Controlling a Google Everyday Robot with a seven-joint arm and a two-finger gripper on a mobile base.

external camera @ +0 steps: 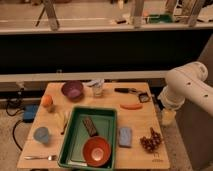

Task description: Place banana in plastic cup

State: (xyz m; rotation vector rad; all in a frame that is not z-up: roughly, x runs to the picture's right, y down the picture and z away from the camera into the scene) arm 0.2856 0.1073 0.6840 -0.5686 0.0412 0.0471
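Observation:
The banana [62, 119], small, slim and pale yellow, lies on the wooden table [142, 120] just left of the green tray. A clear plastic cup [97, 89] stands upright at the back middle of the table. A blue cup [42, 135] stands at the front left, below the banana. My white arm [187, 87] comes in from the right. Its gripper end [168, 117] hangs just off the table's right edge, far from the banana and both cups, and holds nothing that I can see.
A green tray [75, 142] holds a brown bar [90, 126] and a red bowl [96, 151]. Also on the table are a purple bowl [73, 90], orange fruit [47, 101], orange stick [131, 106], black utensil [125, 90], blue sponge [125, 136], grapes [151, 141] and fork [42, 157].

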